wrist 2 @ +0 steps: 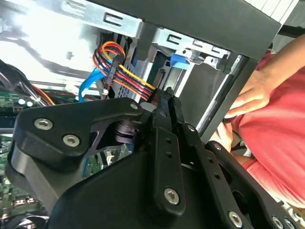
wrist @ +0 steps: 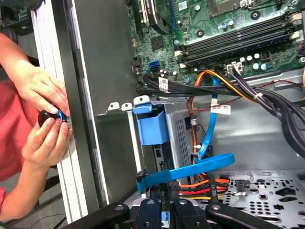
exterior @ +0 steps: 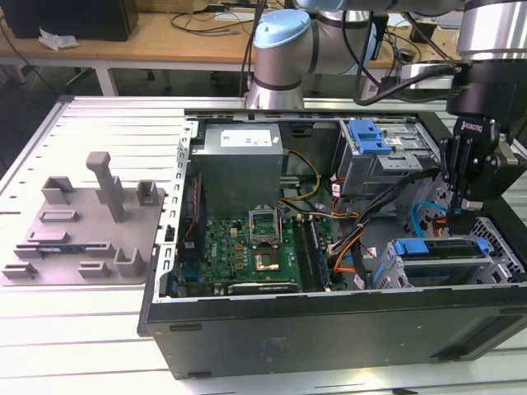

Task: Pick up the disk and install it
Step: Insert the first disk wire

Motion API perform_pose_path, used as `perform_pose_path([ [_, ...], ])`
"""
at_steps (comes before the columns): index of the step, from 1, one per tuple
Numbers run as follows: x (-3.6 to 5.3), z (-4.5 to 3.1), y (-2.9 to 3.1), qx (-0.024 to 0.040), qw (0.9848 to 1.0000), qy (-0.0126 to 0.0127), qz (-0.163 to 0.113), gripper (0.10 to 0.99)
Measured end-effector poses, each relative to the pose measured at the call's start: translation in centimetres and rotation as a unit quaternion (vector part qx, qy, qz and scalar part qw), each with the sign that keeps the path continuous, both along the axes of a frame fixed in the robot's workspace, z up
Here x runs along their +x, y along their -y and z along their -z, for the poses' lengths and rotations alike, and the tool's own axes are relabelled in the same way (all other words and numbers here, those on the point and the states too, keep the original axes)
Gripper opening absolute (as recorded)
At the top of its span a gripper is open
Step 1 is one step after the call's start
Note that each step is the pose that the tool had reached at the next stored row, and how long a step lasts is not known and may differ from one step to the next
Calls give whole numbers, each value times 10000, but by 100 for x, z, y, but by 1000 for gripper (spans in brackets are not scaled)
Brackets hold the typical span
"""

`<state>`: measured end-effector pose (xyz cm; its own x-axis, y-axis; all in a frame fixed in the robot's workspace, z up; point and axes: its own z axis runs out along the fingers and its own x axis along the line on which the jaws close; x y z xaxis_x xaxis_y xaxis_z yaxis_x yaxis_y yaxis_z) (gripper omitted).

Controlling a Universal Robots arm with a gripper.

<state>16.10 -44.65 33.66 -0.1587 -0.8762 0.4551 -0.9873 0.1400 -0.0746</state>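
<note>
An open computer case (exterior: 329,329) lies on its side on the slatted white table (exterior: 99,329), with the green motherboard (exterior: 239,247) facing up. Low on the exterior view's right, in the corner of the case, the disk (exterior: 435,248) sits in a silver drive cage (exterior: 494,267). What shows of it is a blue plastic bracket along its upper edge with grey metal beneath; its label I cannot make out.

The gripper (exterior: 463,204) hangs just above the disk's far edge, a little toward the exterior view's right. Its black fingers point down into the case and are set close together.

In the second wrist view the fingertips (wrist 2: 164,102) meet the end of a bundle of red, yellow and black wires (wrist 2: 131,74). Whether they pinch its connector I cannot tell.

The first wrist view adds a flat blue data cable (wrist: 190,169) crossing just ahead of the gripper. It also shows a person's two hands (wrist: 45,119) holding a small dark thing against the case's outer rim. The second wrist view has one hand (wrist 2: 255,95) and a red sleeve (wrist 2: 281,143).
</note>
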Motion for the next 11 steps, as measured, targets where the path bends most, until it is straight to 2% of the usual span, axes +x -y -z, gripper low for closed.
perform_pose_path([
  [4,10,0,-7,-1,10000,-3,1,169],
  [7,84,-1,-34,-7,10000,-3,6,169],
  [11,95,1,-55,-12,9999,-3,146,169],
])
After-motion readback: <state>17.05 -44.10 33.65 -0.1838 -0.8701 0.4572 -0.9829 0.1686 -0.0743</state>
